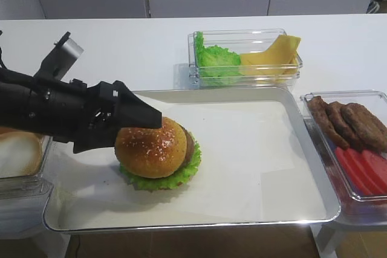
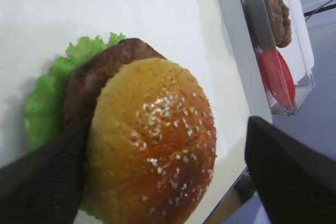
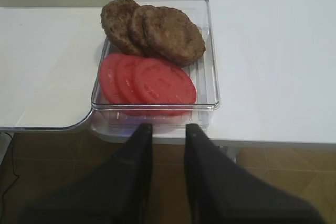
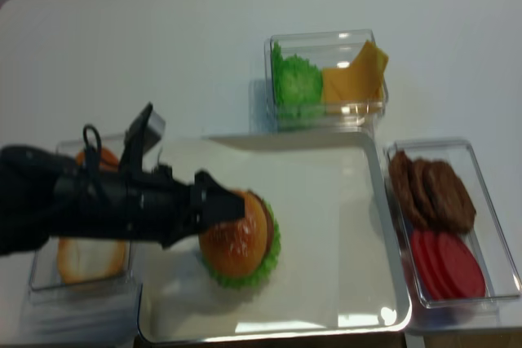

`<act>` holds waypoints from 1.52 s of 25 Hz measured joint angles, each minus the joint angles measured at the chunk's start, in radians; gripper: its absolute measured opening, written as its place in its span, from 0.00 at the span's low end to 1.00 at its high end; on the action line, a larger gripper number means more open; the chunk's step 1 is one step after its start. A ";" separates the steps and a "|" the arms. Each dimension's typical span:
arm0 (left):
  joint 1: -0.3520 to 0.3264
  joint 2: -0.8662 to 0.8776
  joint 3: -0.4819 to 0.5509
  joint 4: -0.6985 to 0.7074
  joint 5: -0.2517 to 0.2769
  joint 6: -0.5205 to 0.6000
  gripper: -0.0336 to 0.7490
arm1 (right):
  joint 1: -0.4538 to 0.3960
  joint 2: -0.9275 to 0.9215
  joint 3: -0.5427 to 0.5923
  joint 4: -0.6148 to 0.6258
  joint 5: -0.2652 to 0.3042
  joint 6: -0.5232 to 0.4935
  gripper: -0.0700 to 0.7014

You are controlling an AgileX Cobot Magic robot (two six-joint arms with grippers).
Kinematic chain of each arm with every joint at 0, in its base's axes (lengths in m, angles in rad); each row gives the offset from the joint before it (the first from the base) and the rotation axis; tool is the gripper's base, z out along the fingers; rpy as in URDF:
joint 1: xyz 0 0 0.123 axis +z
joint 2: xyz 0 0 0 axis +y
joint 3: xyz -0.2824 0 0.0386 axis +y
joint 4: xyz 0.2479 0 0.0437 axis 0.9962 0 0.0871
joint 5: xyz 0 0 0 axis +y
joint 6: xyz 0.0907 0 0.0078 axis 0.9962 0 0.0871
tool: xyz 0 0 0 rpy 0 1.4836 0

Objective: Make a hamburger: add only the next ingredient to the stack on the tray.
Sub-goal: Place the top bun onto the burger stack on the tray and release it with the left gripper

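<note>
The sesame-seeded bun top (image 1: 151, 149) sits on the stack, a little off-centre, so the dark patty (image 2: 100, 72) and the frilly lettuce (image 1: 181, 176) show beyond it. The stack stands on the paper-lined silver tray (image 1: 254, 149), left of its middle. My left gripper (image 1: 142, 134) straddles the bun top (image 2: 157, 145) and is open: one finger (image 2: 47, 177) lies against the bun's side, the other (image 2: 289, 171) stands well clear of it. My right gripper (image 3: 168, 127) hangs open off the table's front edge with nothing between its fingers.
A clear box of patties and tomato slices (image 1: 351, 143) stands right of the tray, just ahead of the right gripper (image 3: 157, 56). A box with lettuce and cheese (image 1: 245, 58) sits behind the tray. A box of pale buns (image 1: 18, 155) is at the left.
</note>
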 joint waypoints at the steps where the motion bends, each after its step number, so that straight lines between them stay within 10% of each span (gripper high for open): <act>1: 0.000 -0.005 -0.006 0.023 -0.003 -0.017 0.89 | 0.000 0.000 0.000 0.000 0.000 0.000 0.32; 12: 0.000 -0.017 -0.052 0.213 -0.027 -0.174 0.89 | 0.000 0.000 0.000 0.000 0.000 0.000 0.32; 38: -0.086 -0.017 -0.052 0.081 -0.138 -0.175 0.89 | 0.000 0.000 0.000 0.000 0.000 0.000 0.32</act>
